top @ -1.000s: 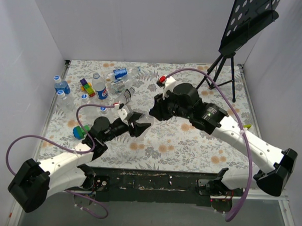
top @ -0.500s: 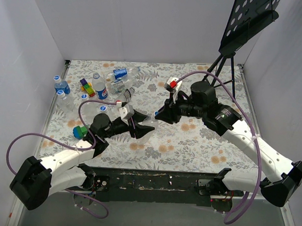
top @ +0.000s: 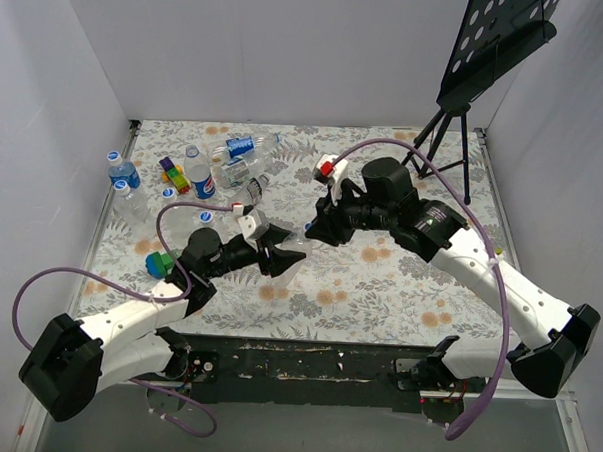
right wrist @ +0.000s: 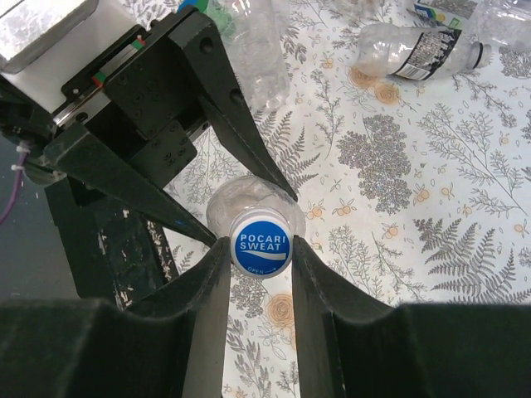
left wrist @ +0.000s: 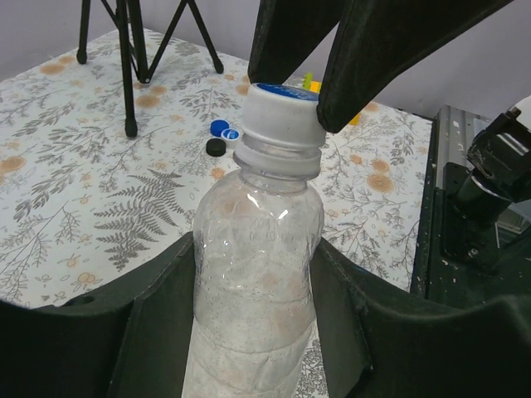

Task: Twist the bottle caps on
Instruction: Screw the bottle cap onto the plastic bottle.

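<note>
My left gripper (top: 280,253) is shut on the body of a clear label-less bottle (top: 294,248) and holds it over the table's middle. In the left wrist view the bottle (left wrist: 253,274) fills the space between my jaws. A white cap with a blue top (left wrist: 282,116) sits on its neck. My right gripper (top: 311,232) comes at the bottle mouth from the right and is shut on that cap (right wrist: 260,242), one finger on each side. The cap reads POCARI SWEAT. The left gripper's fingers (right wrist: 224,124) show behind it.
Several more bottles (top: 235,148) stand and lie at the back left, with coloured toy blocks (top: 174,172). A green-and-blue toy (top: 160,265) lies left of my left arm. A black tripod stand (top: 451,122) is at the back right. Loose caps (left wrist: 220,127) lie near it.
My right wrist has swung and rolled about the bottle mouth, its red marker going right and back left. The left gripper has shifted slightly with the bottle.
</note>
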### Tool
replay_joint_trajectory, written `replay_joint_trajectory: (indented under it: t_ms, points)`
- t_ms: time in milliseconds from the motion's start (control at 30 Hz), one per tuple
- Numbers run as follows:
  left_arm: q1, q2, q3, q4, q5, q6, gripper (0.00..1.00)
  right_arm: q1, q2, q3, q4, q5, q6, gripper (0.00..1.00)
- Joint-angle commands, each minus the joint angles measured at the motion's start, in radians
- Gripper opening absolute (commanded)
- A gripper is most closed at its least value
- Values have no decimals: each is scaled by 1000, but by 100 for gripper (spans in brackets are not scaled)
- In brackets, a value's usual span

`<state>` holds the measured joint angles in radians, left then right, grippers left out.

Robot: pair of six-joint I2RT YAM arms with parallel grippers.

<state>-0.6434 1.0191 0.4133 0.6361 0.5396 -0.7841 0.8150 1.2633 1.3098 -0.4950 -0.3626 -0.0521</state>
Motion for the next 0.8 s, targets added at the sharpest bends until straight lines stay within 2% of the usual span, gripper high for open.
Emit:
replay_joint_trajectory:
  t_ms: [0, 167, 300, 400, 467, 533, 600, 667, 767]
  points:
    - [-1, -80, 12, 181, -142, 13, 19, 65, 56, 9, -94, 129, 124, 1]
    - [-1, -100, -5, 188, -228, 46, 19, 101, 84, 12, -108, 336, 339, 1]
    - [-2, -102, 8, 136, -265, 97, 19, 108, 93, 48, -143, 441, 419, 1]
    - [-1, -100, 38, 62, -264, 128, 18, 108, 65, 97, -136, 442, 378, 29]
    - [-2, -97, 62, 10, -251, 132, 18, 89, 42, 152, -149, 401, 310, 51]
    - [-2, -88, 81, -22, -219, 128, 18, 52, 13, 204, -160, 331, 243, 65]
    - [-2, -59, 114, -70, -152, 118, 18, 12, -19, 235, -160, 213, 152, 72]
    - [-1, -27, 136, -90, -77, 95, 17, -51, -41, 250, -172, 41, 56, 75]
    - [10, 12, 157, -87, 58, 57, 17, -88, -58, 249, -221, -125, -159, 76]
